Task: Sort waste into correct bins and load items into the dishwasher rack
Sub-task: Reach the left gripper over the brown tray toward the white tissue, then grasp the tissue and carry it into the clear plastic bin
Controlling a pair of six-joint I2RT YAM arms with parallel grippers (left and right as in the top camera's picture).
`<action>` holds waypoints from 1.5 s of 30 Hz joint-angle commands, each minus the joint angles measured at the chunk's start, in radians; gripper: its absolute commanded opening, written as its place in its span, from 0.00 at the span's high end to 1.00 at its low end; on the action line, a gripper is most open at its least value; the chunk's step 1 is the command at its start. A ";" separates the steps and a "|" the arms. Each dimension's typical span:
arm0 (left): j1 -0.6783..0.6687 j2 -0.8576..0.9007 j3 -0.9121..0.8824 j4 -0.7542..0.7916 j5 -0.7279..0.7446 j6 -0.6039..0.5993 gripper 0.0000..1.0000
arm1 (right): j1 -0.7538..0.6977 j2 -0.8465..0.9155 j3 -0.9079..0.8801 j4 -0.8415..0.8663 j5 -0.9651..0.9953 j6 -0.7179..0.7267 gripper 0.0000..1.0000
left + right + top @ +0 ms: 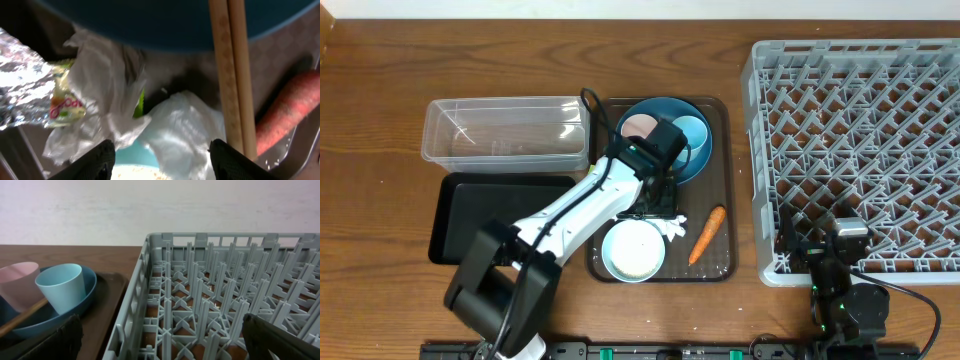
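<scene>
My left gripper [162, 162] is open, low over the crumpled white tissue [182, 127] on the brown tray; in the overhead view it [655, 205] is between plate and bowl. Silver foil wrapper [22, 90] lies left. The wooden chopsticks [232, 75] run from the blue plate [165, 25] past the carrot [290, 110]. The white bowl [633, 250] holds rice. The pink cup [640, 125] and light blue cup [690, 130] stand on the plate [665, 160]. The carrot [707, 233] lies right. My right gripper [162, 340] is open and empty over the grey rack [200, 295].
The clear tub [505, 130] and the black tub [490, 215] stand left of the brown tray [720, 270]. The rack [860, 150] fills the right side, with my right gripper [840, 235] at its front edge. The right wrist view shows both cups [60, 287].
</scene>
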 commanded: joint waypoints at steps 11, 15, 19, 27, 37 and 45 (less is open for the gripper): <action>-0.002 0.065 -0.013 0.018 -0.015 -0.010 0.93 | 0.007 -0.005 -0.002 -0.003 0.000 0.000 0.01; 0.013 0.045 0.003 0.018 -0.016 -0.009 0.94 | 0.007 -0.005 -0.002 -0.003 0.000 0.000 0.01; 0.036 -0.008 0.045 -0.011 -0.015 -0.009 0.94 | 0.007 -0.005 -0.002 -0.003 0.000 0.000 0.01; 0.054 -0.250 0.084 -0.026 -0.012 -0.009 0.94 | 0.007 -0.005 -0.002 -0.003 0.000 0.000 0.01; 0.154 -0.411 0.084 -0.025 -0.200 0.001 0.94 | 0.007 -0.005 -0.002 -0.003 0.000 0.000 0.01; 0.352 -0.401 0.084 0.062 -0.259 0.082 0.94 | 0.007 -0.005 -0.002 -0.003 -0.001 0.000 0.01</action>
